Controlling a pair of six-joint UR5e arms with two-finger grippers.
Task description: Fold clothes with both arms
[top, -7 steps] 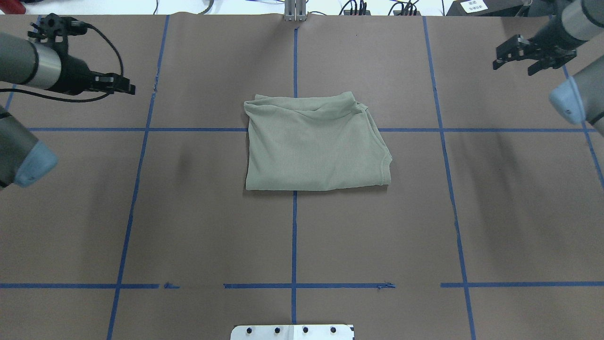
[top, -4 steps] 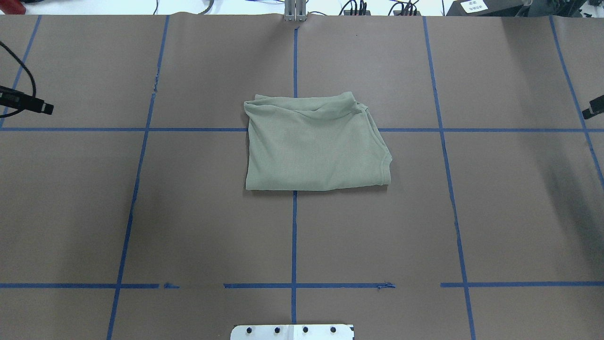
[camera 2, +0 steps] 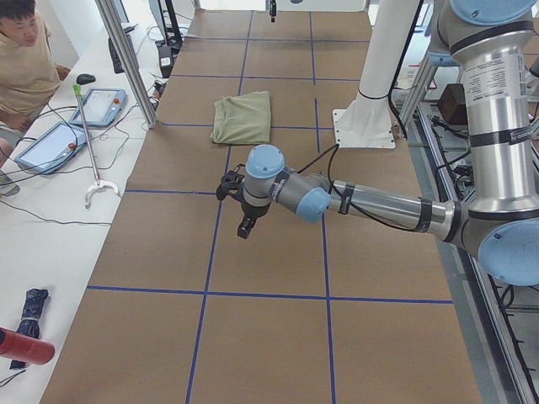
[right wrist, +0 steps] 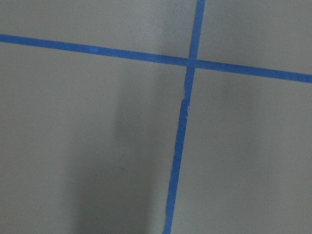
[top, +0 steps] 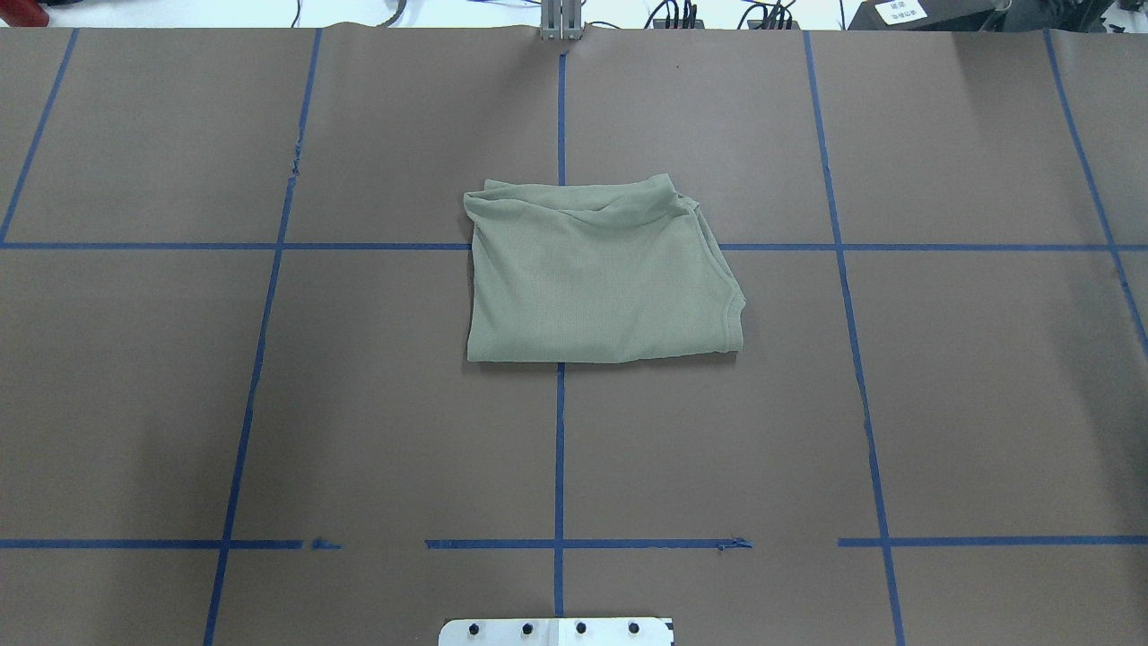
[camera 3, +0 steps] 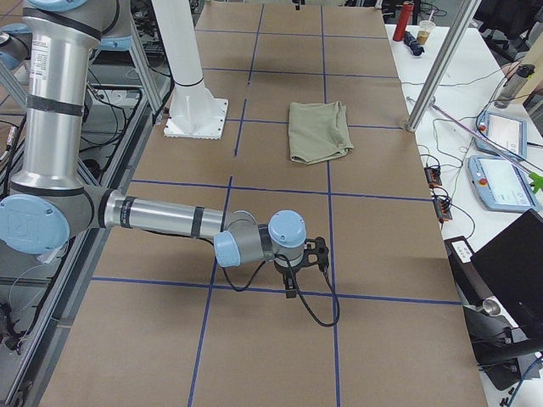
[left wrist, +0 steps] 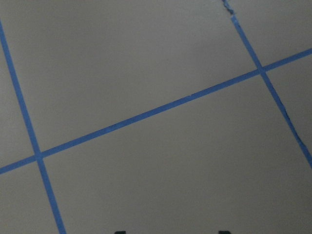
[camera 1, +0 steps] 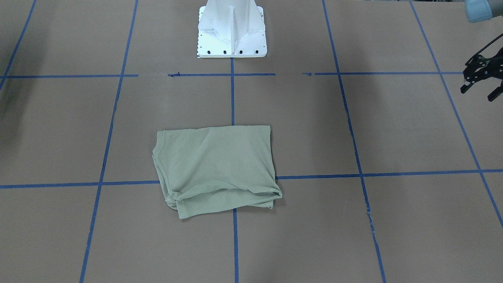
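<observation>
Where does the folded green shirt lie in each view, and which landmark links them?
Front-facing: shirt just left of centre, below the white pedestal.
Overhead: shirt at centre, above the pedestal.
Exterior left: shirt upper middle, left of the pedestal.
Exterior right: shirt upper middle, right of the pedestal.
Left wrist: not in view.
Right wrist: not in view.
Shared landmark: the white pedestal.

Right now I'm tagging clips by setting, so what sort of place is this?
Likely a robotics lab cell: a table gridded in blue tape, a left arm and right arm by a white pedestal, and teach pendants beside it.
</observation>
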